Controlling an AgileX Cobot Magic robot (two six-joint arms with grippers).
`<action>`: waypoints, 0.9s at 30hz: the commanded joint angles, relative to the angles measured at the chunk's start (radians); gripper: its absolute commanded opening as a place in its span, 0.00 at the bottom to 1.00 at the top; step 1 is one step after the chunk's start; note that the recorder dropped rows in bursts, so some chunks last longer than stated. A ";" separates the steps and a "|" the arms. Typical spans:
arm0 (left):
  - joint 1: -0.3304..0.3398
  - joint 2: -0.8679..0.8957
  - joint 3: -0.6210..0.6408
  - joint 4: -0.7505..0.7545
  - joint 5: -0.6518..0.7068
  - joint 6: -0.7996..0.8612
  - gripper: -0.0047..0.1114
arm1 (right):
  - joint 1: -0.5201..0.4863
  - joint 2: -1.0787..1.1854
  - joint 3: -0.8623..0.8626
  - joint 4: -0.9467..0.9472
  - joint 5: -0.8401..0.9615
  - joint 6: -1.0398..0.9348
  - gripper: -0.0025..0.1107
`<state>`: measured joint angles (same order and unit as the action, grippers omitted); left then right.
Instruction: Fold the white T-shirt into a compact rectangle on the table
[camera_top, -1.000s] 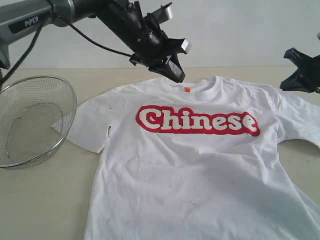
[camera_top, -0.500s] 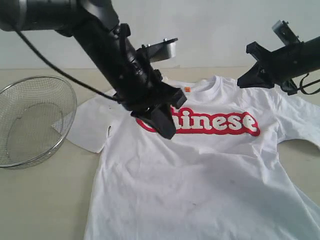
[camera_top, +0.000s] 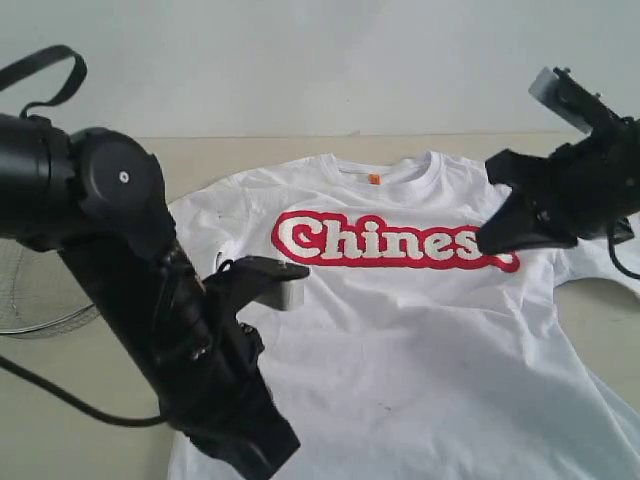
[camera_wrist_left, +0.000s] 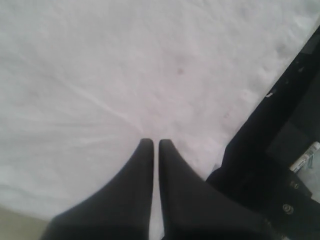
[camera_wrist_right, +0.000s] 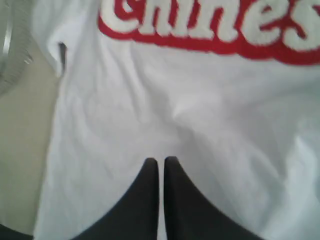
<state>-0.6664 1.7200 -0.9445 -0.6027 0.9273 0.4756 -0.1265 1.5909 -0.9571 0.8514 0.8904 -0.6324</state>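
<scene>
The white T-shirt (camera_top: 400, 340) lies spread face up on the table (camera_top: 600, 330), red "Chinese" lettering (camera_top: 380, 240) across the chest and an orange neck tag (camera_top: 374, 179) at the collar. My left gripper (camera_top: 265, 455) is low over the shirt's front-left hem area, shut; in the left wrist view its tips (camera_wrist_left: 156, 142) hover over plain white fabric (camera_wrist_left: 125, 75) with nothing between them. My right gripper (camera_top: 487, 242) hangs shut by the lettering's right end. In the right wrist view it (camera_wrist_right: 161, 161) points at the shirt's body (camera_wrist_right: 200, 110) below the lettering (camera_wrist_right: 210, 25).
A round wire-mesh basket (camera_top: 30, 300) stands on the table at the left, mostly behind my left arm (camera_top: 120, 250); its rim (camera_wrist_right: 12, 45) shows in the right wrist view. A black cable (camera_top: 60, 405) trails over the table at the front left.
My left arm swung from above the collar down across the chest to the shirt's front-left. My right arm came in from the right edge over the right chest. Both grippers stayed shut.
</scene>
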 joint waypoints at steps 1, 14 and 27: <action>-0.036 -0.008 0.057 -0.009 -0.034 0.017 0.08 | 0.008 -0.071 0.029 -0.365 0.051 0.243 0.02; -0.043 -0.008 0.123 -0.030 -0.078 0.036 0.08 | 0.008 -0.044 0.115 -0.564 0.010 0.376 0.02; -0.043 -0.008 0.123 -0.035 -0.076 0.064 0.08 | 0.008 0.082 0.119 -0.670 -0.038 0.466 0.02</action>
<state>-0.7045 1.7176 -0.8264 -0.6258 0.8544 0.5331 -0.1198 1.6530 -0.8380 0.2076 0.8609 -0.1844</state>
